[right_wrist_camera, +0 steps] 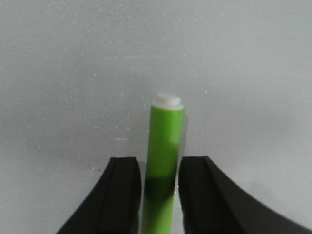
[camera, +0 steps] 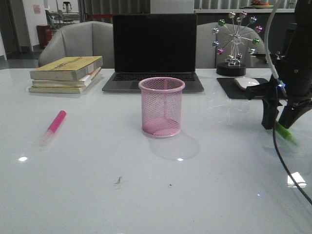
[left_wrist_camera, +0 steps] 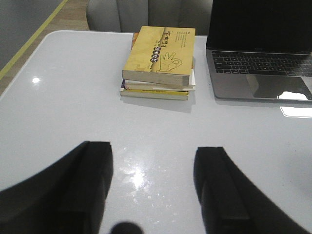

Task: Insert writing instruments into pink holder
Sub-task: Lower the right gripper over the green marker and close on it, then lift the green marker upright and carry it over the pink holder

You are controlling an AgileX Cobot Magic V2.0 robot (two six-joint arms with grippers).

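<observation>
Green marker not yet gripped, pink one waiting

Lime-green highlighter [right_wrist_camera: 164, 161] sits between the open right claw [right_wrist_camera: 159, 195] fingers, low at the surface's [camera: 97, 195] right edge, pointing along the claw. The pink mesh holder [camera: 161, 107] stands well to its left, mid-surface. Farther left lies the pink highlighter [camera: 52, 127], nearer the spread, empty left claw [left_wrist_camera: 153, 190].

Pink holder [camera: 162, 107]: wire mesh. Table [camera: 146, 195]: glossy, smooth, reflective. Green marker [right_wrist_camera: 165, 156]: smooth plastic. Books [camera: 67, 74]: paper.
</observation>
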